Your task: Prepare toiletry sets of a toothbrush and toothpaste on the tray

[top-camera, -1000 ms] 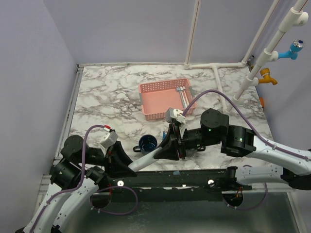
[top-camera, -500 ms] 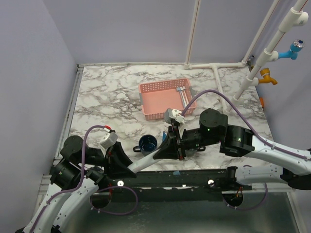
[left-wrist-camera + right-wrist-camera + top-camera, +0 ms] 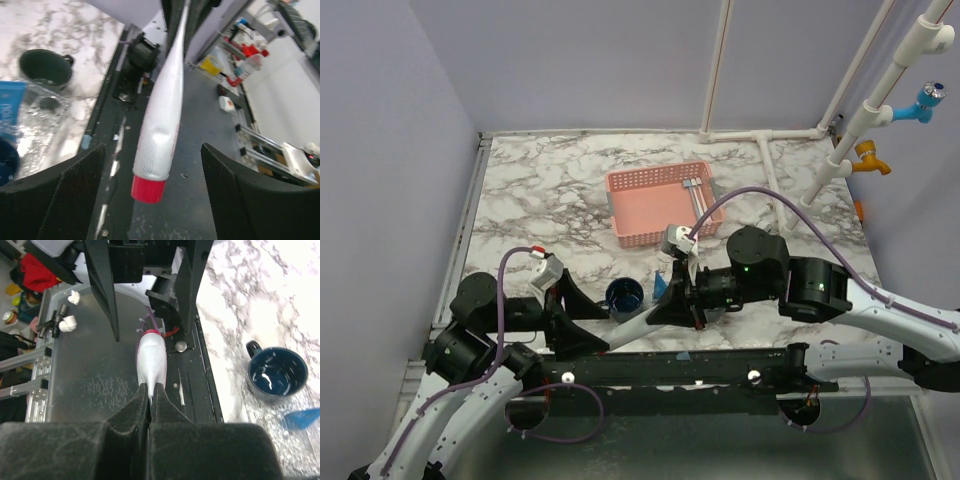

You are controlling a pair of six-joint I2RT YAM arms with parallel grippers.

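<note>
The right gripper is pinched tight on the flat crimped tail of a white toothpaste tube. It holds the tube out in the air over the near edge of the table, above the arm bases, not over the marble. The left gripper stands wide, one mesh pad on either side of the tube's lower end, and neither pad touches it. The red cap hangs between them, pointing down and away from the right wrist.

I'd judge the tube to be light and soft. Its body looks dented just above the cap, so it will give under a squeeze, and the glossy skin may slip. The stiff parts are the crimp and the shoulder by the cap, and either makes a safer hold than the belly. A faint reddish strip of print runs down one side, too small to read.

Just past the edge, a navy mug sits upright, with a blue tube lying beside it. The blue tube carries white lettering that is cut off and can't be read. The dark green mug is a little farther along. The clear tray shows only as a crinkled sheen under the blue tube.

Well beyond these sits the pink lattice basket, with pale toothbrushes lying at its right end. Their colour is hard to judge from here.
</note>
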